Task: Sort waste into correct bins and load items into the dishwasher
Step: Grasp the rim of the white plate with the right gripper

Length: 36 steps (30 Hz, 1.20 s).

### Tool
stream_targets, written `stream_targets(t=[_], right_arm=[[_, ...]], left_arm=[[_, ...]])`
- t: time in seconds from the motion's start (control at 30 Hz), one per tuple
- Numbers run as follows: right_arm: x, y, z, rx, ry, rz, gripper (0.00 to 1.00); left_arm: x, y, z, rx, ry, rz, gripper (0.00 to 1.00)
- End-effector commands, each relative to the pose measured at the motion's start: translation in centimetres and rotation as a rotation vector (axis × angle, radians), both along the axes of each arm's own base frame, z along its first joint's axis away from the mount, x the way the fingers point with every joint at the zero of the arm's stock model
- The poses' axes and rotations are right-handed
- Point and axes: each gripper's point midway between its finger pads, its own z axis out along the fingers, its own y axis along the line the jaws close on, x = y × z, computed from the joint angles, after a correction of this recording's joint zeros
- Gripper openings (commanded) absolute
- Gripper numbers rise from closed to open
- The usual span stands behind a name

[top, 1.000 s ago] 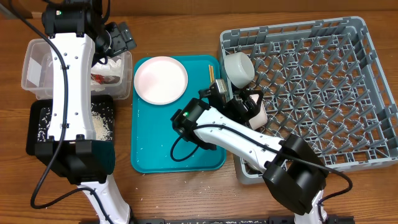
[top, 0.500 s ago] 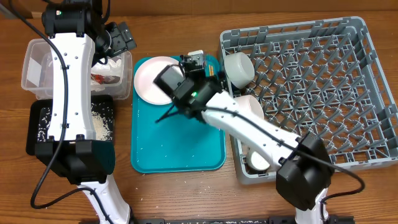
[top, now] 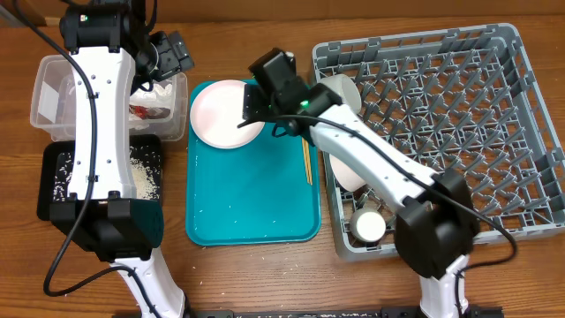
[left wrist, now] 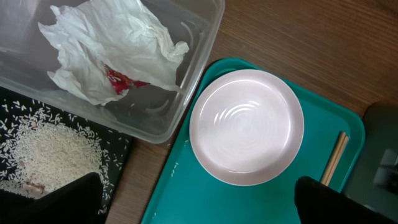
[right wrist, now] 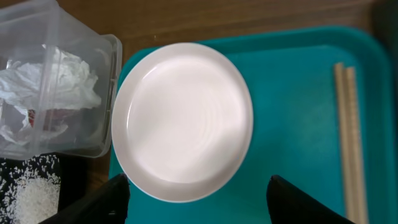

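Waste looks sorted: napkin (left wrist: 112,43) in clear tub (top: 44,97), rice (left wrist: 53,152) in black tray (top: 53,190), left edge of tabletop. Bowls (top: 340,93) and cup (top: 369,227) are in rack (top: 459,115) by right edge. To load yet: pink plate (top: 221,115) and chopsticks (top: 307,163) on teal tray (top: 252,221), mid-tabletop. My right jaws hover over the plate, my left jaws beside the tub, both spread wide, empty.

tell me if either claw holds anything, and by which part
Nothing is held: the left claw and right claw are both open and empty, the right over the pink plate.
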Motion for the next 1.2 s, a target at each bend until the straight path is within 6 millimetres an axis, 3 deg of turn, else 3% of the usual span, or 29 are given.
stream_targets(t=[0.0,0.13,0.3,0.53,0.73,0.93,0.97,1.0,1.03,1.1,1.13,1.17], right_arm=[[0.0,1.0,-5.1,0.020,0.111,-0.063,0.68],[0.2,1.1,-8.6,-0.004,0.149,-0.077,0.61],[0.3,1.1,-11.0,-0.010,0.181,-0.115,0.49],[-0.6,0.0,-12.5,-0.054,0.234,-0.156,0.15],[-2.1,-1.4,-13.3,-0.108,0.303,-0.186,0.15],[-5.1,-2.0,-13.6,-0.142,0.447,-0.160,0.08],[-5.4,-2.2,-13.6,-0.152,0.455,-0.159,0.10],[-5.2,-2.1,-13.6,-0.148,0.450,-0.157,0.26],[-5.2,-2.0,-13.6,-0.145,0.447,-0.157,0.31],[-5.0,-1.9,-13.5,-0.141,0.440,-0.152,0.33],[-5.0,-1.9,-13.5,-0.140,0.440,-0.152,0.31],[-5.0,-1.8,-13.5,-0.138,0.440,-0.151,0.13]], left_arm=[[0.1,-0.1,0.9,0.010,-0.025,0.004,1.00],[0.1,-0.1,0.9,0.010,-0.025,0.004,1.00],[0.1,-0.1,0.9,0.010,-0.025,0.004,1.00],[0.1,-0.1,0.9,0.010,-0.025,0.004,1.00],[0.1,-0.1,0.9,0.010,-0.025,0.004,1.00],[0.1,-0.1,0.9,0.010,-0.025,0.004,1.00],[0.1,-0.1,0.8,0.010,-0.025,0.004,1.00],[0.1,-0.1,0.9,0.010,-0.025,0.004,1.00],[0.1,-0.1,0.9,0.010,-0.025,0.004,1.00],[0.1,-0.1,0.9,0.010,-0.025,0.004,1.00],[0.1,-0.1,0.9,0.010,-0.025,0.004,1.00],[0.1,-0.1,0.9,0.010,-0.025,0.004,1.00]])
